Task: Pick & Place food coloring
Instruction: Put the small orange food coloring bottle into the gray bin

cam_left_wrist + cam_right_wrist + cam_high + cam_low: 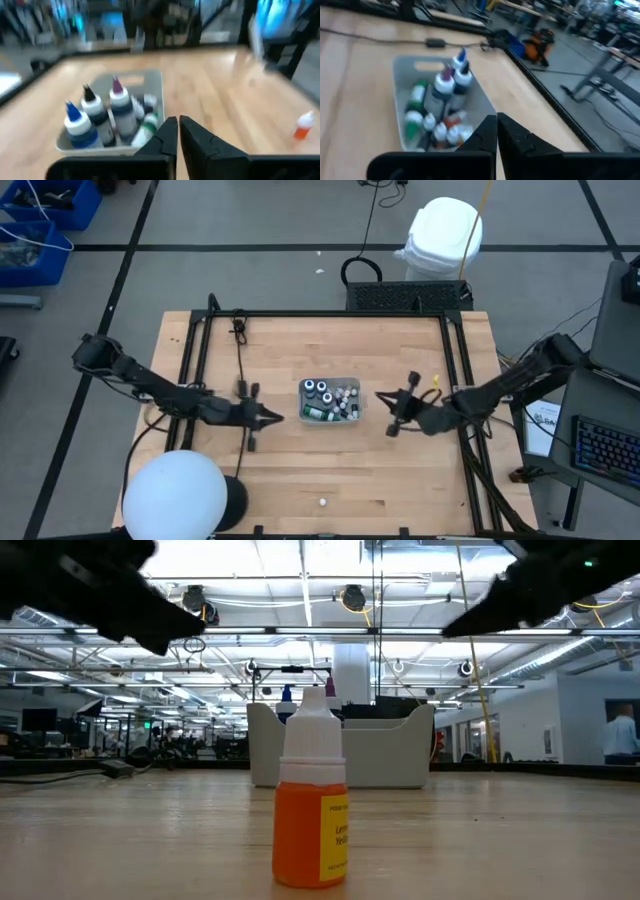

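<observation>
Most of the small food coloring bottles [329,402] sit packed in a translucent grey rectangular tray [354,385] at the middle of the pale wooden table [290,350]. In the left wrist view several stand upright with blue, black and purple pointed tips over white collars, and a green one lies tilted among them. One more bottle, an orange one with a white dropper cap [312,803], stands alone and upright on the bare wood near the table's front edge, well apart from the tray. Its yellow label bears small print cut off by the bottle's curve; only a few letters show, too little to read with confidence.

The left gripper [277,416] hangs just left of the tray, its fingers nearly together with a thin gap, holding nothing. The right gripper [384,394] hangs just right of the tray, fingers pressed together and empty.

The bottles' labels inside the tray are blurred in both wrist views. A white round lamp [174,495] covers the table's front left corner.
</observation>
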### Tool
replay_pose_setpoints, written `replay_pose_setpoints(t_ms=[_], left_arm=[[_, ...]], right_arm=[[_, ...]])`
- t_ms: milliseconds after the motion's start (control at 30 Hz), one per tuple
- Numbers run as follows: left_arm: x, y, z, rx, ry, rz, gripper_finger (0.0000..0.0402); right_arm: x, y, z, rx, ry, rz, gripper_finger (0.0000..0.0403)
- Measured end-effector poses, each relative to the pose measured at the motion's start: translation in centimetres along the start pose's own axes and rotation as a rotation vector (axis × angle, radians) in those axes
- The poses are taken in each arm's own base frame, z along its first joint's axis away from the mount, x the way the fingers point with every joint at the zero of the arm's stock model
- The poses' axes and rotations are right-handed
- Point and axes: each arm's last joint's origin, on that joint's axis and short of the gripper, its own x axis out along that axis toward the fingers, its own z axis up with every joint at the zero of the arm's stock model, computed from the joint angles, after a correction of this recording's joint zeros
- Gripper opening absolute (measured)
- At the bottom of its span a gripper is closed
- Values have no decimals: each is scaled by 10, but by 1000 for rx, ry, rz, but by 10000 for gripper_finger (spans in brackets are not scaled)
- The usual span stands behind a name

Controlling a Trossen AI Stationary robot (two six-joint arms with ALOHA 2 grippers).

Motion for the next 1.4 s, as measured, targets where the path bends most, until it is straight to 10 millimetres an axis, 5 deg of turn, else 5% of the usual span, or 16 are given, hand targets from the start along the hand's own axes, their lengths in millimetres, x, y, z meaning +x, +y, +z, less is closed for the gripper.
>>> replay_pose_setpoints(t_ms=[400,700,967,1200,1400], left_arm=[[113,-47,32,160,471,-232,6],[184,-94,75,258,643,-331,25],[201,-133,92,276,774,-434,97],[201,-151,81,188,833,-477,183],[196,-160,73,159,848,-483,217]], right_arm=[[-18,1,-73,83,-28,110,0],[-23,-7,-80,93,-85,133,0],[-24,-3,-79,87,-83,282,0],[-25,-1,-78,89,-90,342,0],[-24,-1,-78,84,-93,337,0]])
